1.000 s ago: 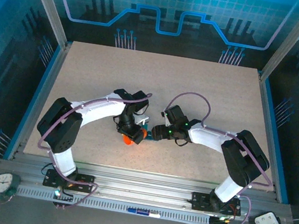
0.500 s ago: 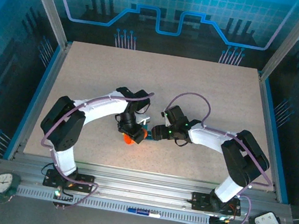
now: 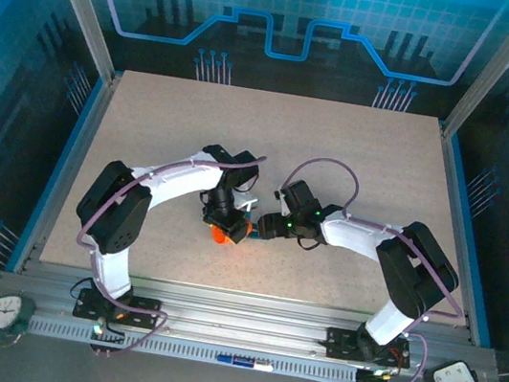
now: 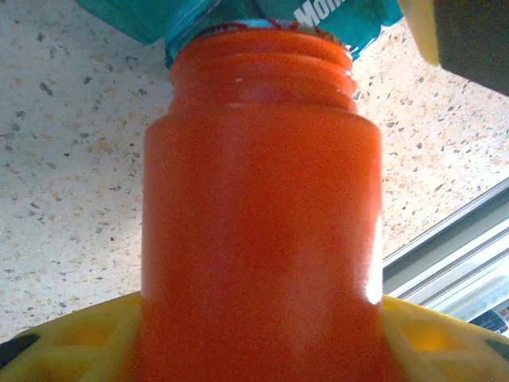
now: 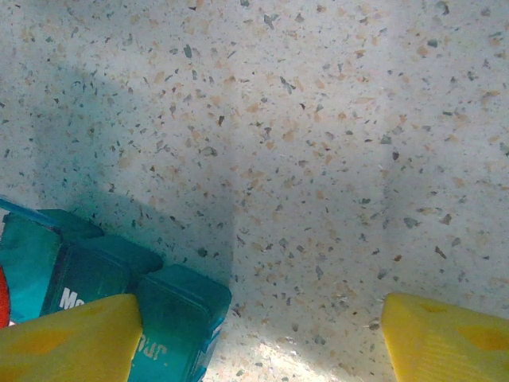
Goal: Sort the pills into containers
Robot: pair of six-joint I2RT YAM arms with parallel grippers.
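Note:
My left gripper (image 4: 262,342) is shut on the orange bottle (image 4: 262,223), whose open mouth points at the teal containers (image 4: 135,20). From above, the bottle (image 3: 218,236) lies tipped under the left gripper (image 3: 223,225) near the table's middle front. My right gripper (image 5: 262,338) stands open low over the table. The end cell of the containers (image 5: 103,278) lies just inside its left finger (image 5: 64,342), while the other finger (image 5: 445,342) stays far from it. The pills are hidden.
The speckled table (image 3: 337,156) stretches bare behind and to both sides of the arms. Its metal front rail (image 4: 453,255) runs in front of the bottle. The two grippers (image 3: 254,227) nearly meet at the containers (image 3: 244,229).
The left arm's elbow has swung a little rightward and farther back. The bottle, the containers and the right arm have stayed in place.

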